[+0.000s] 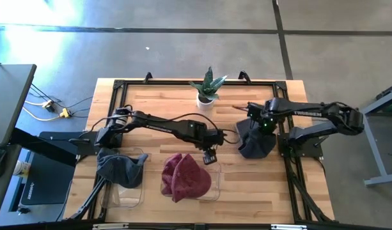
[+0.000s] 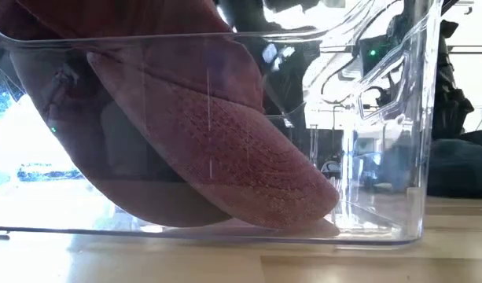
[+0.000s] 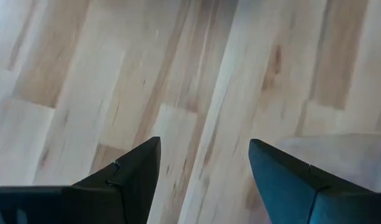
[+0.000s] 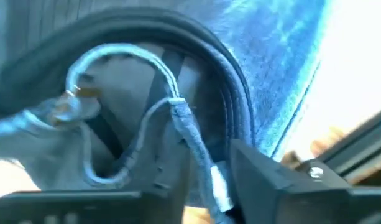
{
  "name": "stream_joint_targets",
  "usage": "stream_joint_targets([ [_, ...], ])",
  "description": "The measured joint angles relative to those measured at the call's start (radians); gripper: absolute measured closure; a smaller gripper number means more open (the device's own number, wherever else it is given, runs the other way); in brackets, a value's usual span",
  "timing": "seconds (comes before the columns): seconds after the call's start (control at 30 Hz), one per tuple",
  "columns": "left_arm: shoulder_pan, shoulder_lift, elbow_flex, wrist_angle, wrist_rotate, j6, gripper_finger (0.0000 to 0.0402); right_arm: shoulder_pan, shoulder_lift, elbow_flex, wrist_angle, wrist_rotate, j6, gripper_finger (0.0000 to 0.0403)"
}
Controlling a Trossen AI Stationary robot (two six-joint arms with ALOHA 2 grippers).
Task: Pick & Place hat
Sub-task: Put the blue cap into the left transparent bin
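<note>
A dark blue hat (image 1: 256,144) lies on the table at the right; it also shows in the low view (image 2: 461,167). My right gripper (image 1: 254,124) is at its far edge, part open; the right wrist view shows the hat's inside and back strap (image 4: 178,112) close up. A maroon hat (image 1: 183,177) lies in a clear bin (image 1: 215,171), brim down in the low view (image 2: 225,141). A grey-blue hat (image 1: 119,168) lies in a second clear bin (image 1: 139,191). My left gripper (image 3: 204,168) is open and empty, pointing down over bare wood beside the maroon hat's bin (image 1: 210,155). My right gripper is at the dark blue hat's back opening, with the frayed strap (image 4: 193,146) loose between the fingers (image 4: 265,174). It comes at the hat from above, slanting from the far right. The hat's lower part rests on the table (image 1: 256,152).
A small potted plant (image 1: 207,88) stands at the far middle of the table. A black frame (image 1: 183,84) runs round the table's edge. Bare wood lies between the plant and the bins.
</note>
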Motion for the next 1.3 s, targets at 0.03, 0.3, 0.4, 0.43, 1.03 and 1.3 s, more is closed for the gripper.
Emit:
stream_joint_targets([
  [0.03,-0.006,-0.008,0.001,-0.006,-0.006,-0.007,0.0161,-0.022,0.0,0.0,-0.003,-0.001,-0.018,0.0269],
  [0.3,-0.059,-0.047,0.0,-0.146,-0.098,-0.048,0.0161,-0.09,-0.007,0.147,-0.113,0.116,-0.041,0.0181],
  [0.4,-0.072,-0.061,0.003,-0.176,-0.122,-0.054,0.0161,-0.065,-0.009,0.249,-0.155,0.095,-0.064,0.0179],
  [0.43,-0.073,-0.061,0.004,-0.193,-0.125,-0.058,0.0161,-0.049,-0.009,0.274,-0.162,0.052,-0.094,0.018],
  [1.03,-0.096,-0.121,0.002,-0.458,-0.254,-0.033,0.0161,0.356,0.049,-0.139,0.593,0.001,0.384,0.0393],
  [1.3,-0.096,-0.14,0.001,-0.527,-0.255,-0.016,0.0161,0.323,0.161,-0.146,0.893,0.04,0.414,0.0373],
])
